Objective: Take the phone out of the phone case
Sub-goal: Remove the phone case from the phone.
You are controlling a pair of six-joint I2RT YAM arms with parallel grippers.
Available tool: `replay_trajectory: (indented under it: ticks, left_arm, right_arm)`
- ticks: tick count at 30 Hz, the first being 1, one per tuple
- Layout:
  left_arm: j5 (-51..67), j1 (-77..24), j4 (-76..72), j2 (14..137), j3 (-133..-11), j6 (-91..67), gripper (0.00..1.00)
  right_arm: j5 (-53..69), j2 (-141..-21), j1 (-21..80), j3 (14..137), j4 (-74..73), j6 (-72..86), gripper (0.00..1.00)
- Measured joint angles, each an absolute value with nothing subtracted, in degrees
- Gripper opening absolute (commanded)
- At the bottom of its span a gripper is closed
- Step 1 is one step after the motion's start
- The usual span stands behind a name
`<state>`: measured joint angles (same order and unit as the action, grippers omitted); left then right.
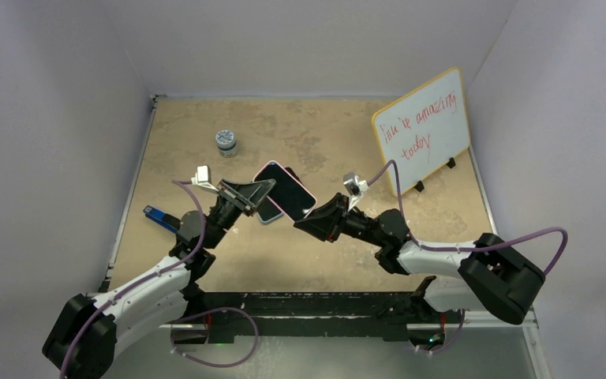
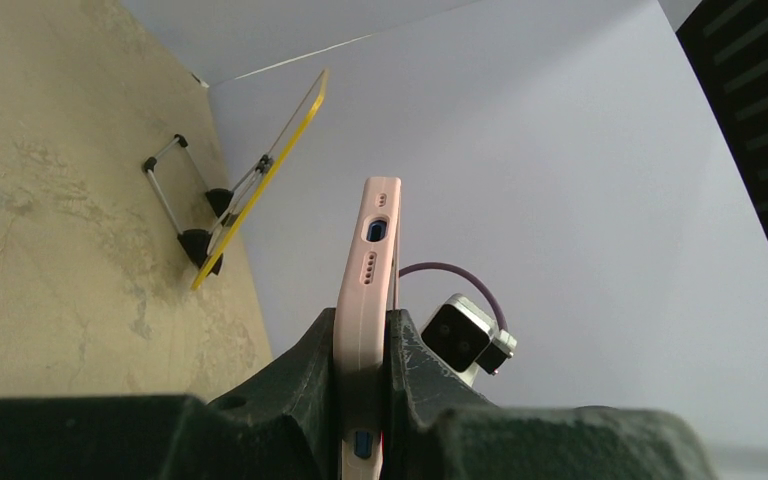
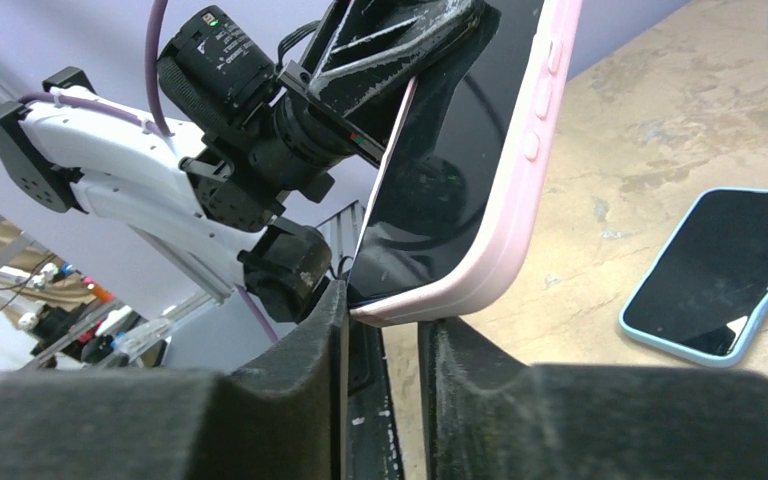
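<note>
A phone with a black screen [image 1: 288, 192] sits in a pink case [image 2: 370, 250] and is held up in the air between both arms. My left gripper [image 1: 248, 195] is shut on the case; in the left wrist view [image 2: 363, 335] the case's edge with its port stands upright between the fingers. My right gripper [image 1: 313, 219] is at the phone's lower corner. In the right wrist view [image 3: 385, 325] the pink corner [image 3: 430, 300] is just beyond the open fingertips, screen side [image 3: 440, 180] to the left.
A second phone in a light-blue case [image 3: 720, 275] lies flat on the tan table [image 1: 323, 134], under the held one. A small jar [image 1: 226, 142] stands at the back left. A whiteboard on a stand [image 1: 424, 130] is at the back right. A blue object [image 1: 155, 214] lies at the left edge.
</note>
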<state>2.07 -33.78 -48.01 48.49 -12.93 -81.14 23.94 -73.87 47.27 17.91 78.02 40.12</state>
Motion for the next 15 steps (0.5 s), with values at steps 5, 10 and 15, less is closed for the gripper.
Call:
replay_trajectory:
  ticks: [5, 10, 15]
  left_arm:
    - [4.14, -33.19, -47.92, 48.14, -13.67, -79.00, 0.00]
    - [9.13, -31.24, -45.58, 50.09, -17.17, -76.38, 0.00]
    - [16.58, -29.21, -42.63, 53.82, -19.99, -74.08, 0.00]
  right_arm:
    - [25.58, -72.99, 47.24, 18.22, 75.94, 39.11, 0.07]
    - [26.89, -71.16, 47.27, 18.68, 70.89, 32.40, 0.06]
    - [27.07, -69.28, 47.37, 18.76, 63.70, 24.05, 0.04]
